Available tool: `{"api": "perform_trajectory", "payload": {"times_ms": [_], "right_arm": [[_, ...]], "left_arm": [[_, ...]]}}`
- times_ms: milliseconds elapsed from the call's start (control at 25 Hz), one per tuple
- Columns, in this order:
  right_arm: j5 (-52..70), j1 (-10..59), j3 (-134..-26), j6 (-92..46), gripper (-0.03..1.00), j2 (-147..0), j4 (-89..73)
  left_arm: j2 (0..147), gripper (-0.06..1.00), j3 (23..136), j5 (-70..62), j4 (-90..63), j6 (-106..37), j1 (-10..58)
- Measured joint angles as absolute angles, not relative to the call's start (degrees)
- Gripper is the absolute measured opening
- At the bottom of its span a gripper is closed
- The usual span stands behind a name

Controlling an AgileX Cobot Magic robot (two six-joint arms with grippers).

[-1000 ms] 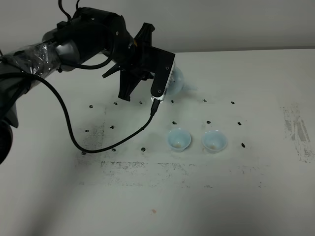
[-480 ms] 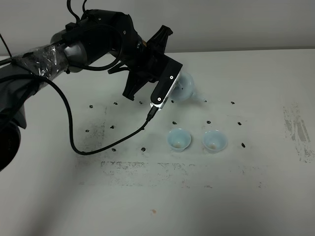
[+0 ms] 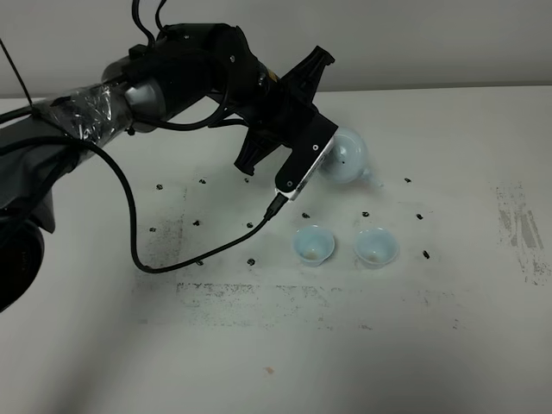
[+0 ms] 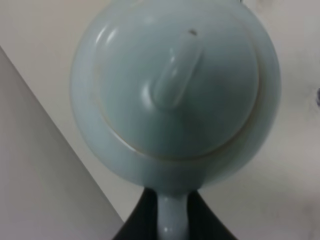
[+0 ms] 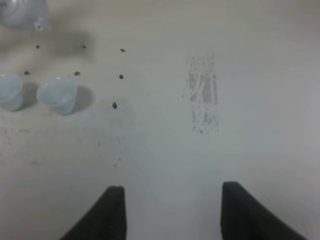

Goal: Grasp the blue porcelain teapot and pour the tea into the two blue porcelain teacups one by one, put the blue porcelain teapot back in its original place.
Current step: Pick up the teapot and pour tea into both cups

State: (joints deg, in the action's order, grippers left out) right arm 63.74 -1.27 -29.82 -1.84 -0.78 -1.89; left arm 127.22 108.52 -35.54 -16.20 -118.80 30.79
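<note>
My left gripper (image 3: 319, 157) is shut on the loop handle of the blue porcelain teapot (image 3: 346, 159) and holds it above the table, behind the two blue porcelain teacups. The left teacup (image 3: 313, 245) and the right teacup (image 3: 376, 247) stand side by side. The spout points right, above the spot behind the right cup. In the left wrist view the teapot's lid (image 4: 177, 85) fills the frame and dark fingers (image 4: 145, 220) clasp the handle. My right gripper (image 5: 172, 210) is open and empty; its view shows both cups (image 5: 57, 95) and the teapot (image 5: 20, 12) far off.
The white table (image 3: 431, 345) carries small black marks around the cups and a grey scuffed patch (image 3: 517, 228) at the right. A black cable (image 3: 129, 224) hangs from the left arm down onto the table at the left of the cups.
My left arm has carried the teapot to the right, from behind the left cup to nearly behind the right cup. The cups have not moved.
</note>
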Motion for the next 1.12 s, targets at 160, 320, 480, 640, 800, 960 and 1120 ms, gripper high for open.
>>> {"api": "perform_trajectory", "payload": {"times_ms": [160, 320, 480, 640, 800, 960, 1120], "right_arm": [[63.7, -1.3, -29.8, -1.8, 0.42, -0.8, -1.9], [63.7, -1.3, -29.8, -1.8, 0.42, -0.8, -1.9], [63.7, -1.3, -29.8, -1.8, 0.42, -0.8, -1.9], [63.7, -1.3, -29.8, -1.8, 0.42, -0.8, -1.9], [63.7, -1.3, -29.8, -1.8, 0.42, -0.8, -1.9], [63.7, -1.3, -29.8, -1.8, 0.42, -0.8, -1.9], [63.7, -1.3, -29.8, -1.8, 0.42, -0.8, -1.9]], "left_arm": [[127.2, 0.04, 108.5, -34.8, -15.9, -119.1, 31.0], [127.2, 0.04, 108.5, -34.6, -15.0, -119.1, 31.6], [127.2, 0.04, 108.5, -34.6, -15.0, -119.1, 32.0], [127.2, 0.04, 108.5, -35.7, -13.2, -119.1, 32.0], [127.2, 0.04, 108.5, -36.2, -11.6, -119.1, 32.0], [127.2, 0.04, 108.5, -37.8, -10.6, -119.1, 32.3], [127.2, 0.04, 108.5, -38.4, -10.2, -119.1, 32.6]]}}
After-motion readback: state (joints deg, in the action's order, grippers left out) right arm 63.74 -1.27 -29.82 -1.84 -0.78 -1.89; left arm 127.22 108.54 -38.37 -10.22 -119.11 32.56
